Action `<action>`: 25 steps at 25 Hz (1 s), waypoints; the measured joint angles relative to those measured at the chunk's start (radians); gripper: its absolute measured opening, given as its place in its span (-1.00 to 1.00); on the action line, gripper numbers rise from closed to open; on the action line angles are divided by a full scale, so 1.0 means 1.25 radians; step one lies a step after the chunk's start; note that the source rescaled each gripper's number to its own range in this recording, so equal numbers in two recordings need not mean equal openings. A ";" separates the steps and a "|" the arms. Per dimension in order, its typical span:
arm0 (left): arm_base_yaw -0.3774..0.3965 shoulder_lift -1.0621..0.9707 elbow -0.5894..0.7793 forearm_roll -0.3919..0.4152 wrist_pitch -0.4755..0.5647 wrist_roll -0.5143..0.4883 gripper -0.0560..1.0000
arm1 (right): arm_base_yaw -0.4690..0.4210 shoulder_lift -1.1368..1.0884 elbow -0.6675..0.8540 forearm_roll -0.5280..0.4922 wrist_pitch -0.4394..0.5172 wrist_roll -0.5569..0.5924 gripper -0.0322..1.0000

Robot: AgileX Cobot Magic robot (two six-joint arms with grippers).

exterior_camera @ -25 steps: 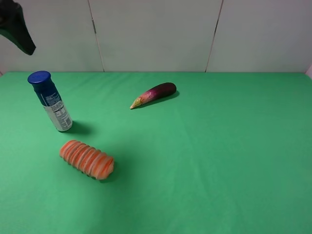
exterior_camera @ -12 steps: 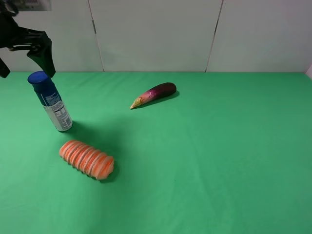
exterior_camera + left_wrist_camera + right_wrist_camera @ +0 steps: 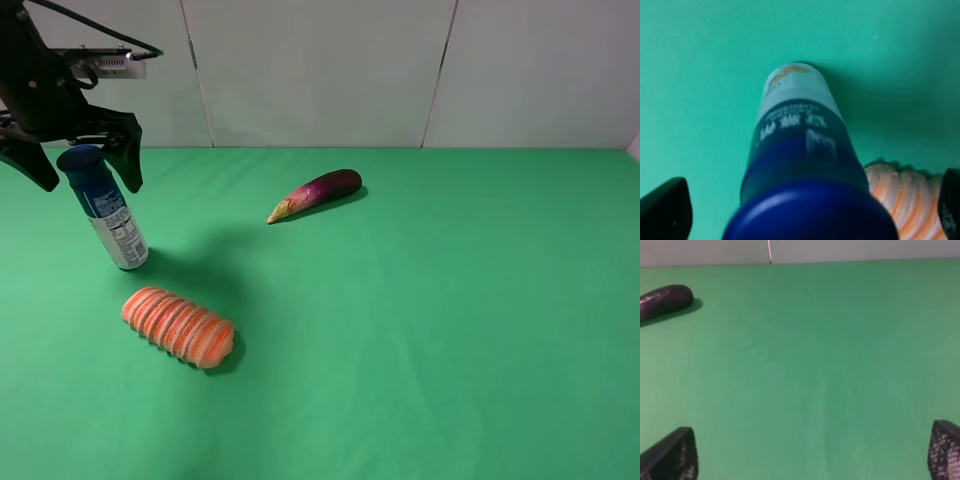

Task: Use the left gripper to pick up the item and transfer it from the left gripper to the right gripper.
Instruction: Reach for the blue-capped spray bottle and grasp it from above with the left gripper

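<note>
The spray can (image 3: pixel 104 208) stands upright at the left of the green table, with a dark blue cap, blue upper body and white label. My left gripper (image 3: pixel 88 168) is open right above it, its two black fingers (image 3: pixel 129 160) astride the cap without closing on it. In the left wrist view the can (image 3: pixel 800 165) fills the middle, seen from above, between the fingertips (image 3: pixel 665 212). My right gripper (image 3: pixel 812 455) is open and empty over bare table; it is out of the exterior high view.
An orange ribbed loaf-shaped object (image 3: pixel 178 327) lies just in front of the can; it also shows in the left wrist view (image 3: pixel 907 197). A purple eggplant (image 3: pixel 316 193) lies at the middle back, also in the right wrist view (image 3: pixel 662 301). A white wall (image 3: pixel 320 70) backs the table.
My left gripper has come down and to the right from the upper left corner, and now straddles the can's cap. The can and the other objects have not moved.
</note>
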 joint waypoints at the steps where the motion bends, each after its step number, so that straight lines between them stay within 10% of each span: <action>1: 0.000 0.005 0.000 0.000 -0.006 0.000 1.00 | 0.000 0.000 0.000 0.000 0.000 0.000 1.00; 18: 0.000 0.029 0.034 0.000 -0.053 0.027 0.97 | 0.000 0.000 0.000 0.002 0.000 0.000 1.00; 21: 0.000 0.029 0.034 0.000 -0.053 0.033 0.64 | 0.000 0.000 0.000 0.002 0.000 0.000 1.00; 25: 0.000 0.029 0.034 0.000 -0.053 0.034 -0.32 | 0.000 0.000 0.000 0.002 0.000 0.000 1.00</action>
